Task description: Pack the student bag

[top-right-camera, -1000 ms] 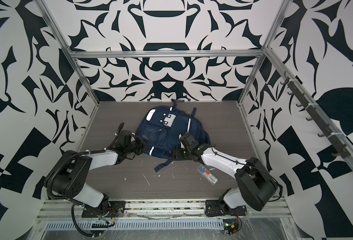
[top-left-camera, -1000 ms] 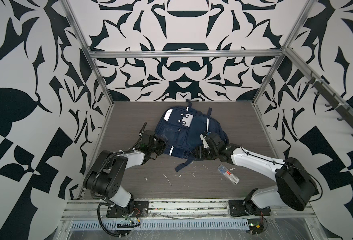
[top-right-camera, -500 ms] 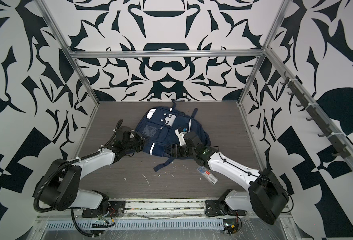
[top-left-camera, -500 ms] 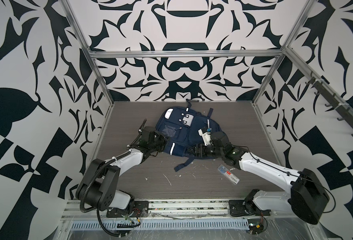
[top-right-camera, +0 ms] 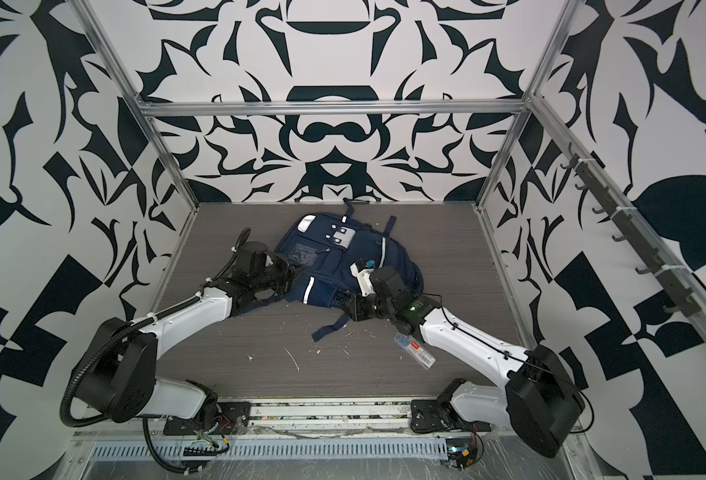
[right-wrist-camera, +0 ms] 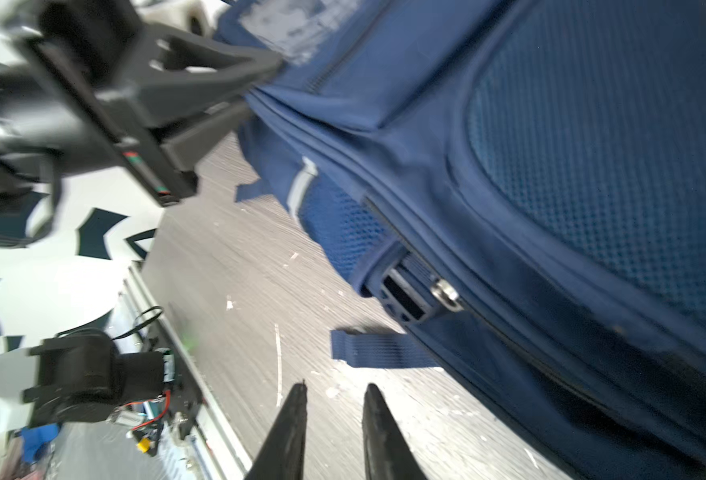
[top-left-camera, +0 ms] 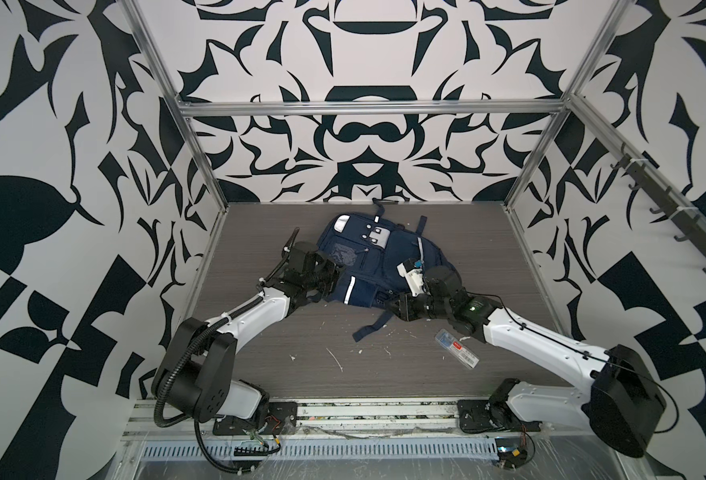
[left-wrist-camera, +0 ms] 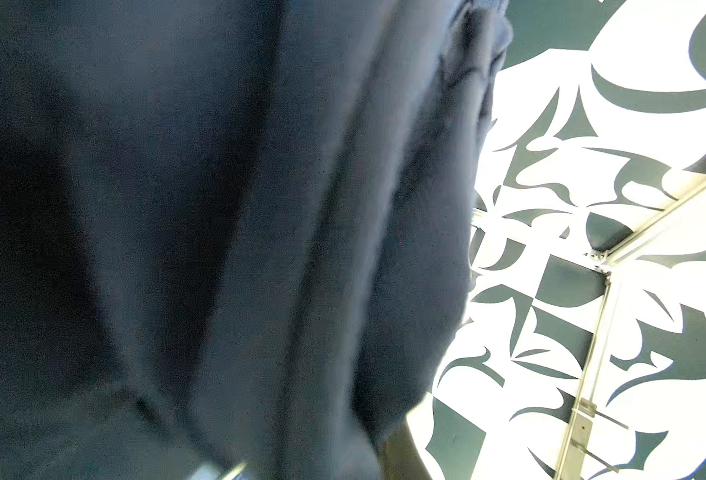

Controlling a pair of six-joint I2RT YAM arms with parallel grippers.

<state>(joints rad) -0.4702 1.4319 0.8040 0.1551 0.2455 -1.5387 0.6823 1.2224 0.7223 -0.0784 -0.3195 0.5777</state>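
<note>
Pinching the student bag, the left gripper should hold taut; the right gripper, slightly parted, empty, targets the zipper pull.

A: Start with the walls.
B: White, covered in big black curling shapes, at the back and on both sides. Held in a silver metal frame, with posts at the back corners.
A: Anything fixed to them?
B: A dark rail of hooks, along the side wall on the right of both top views.
A: And the floor?
B: Grey-brown, wood-grained, strewn with small white scraps toward the front. Edged there by a metal rail and a slotted grey strip.
A: Light?
B: Bright and even, white on the panels; cannot tell from where.
</note>
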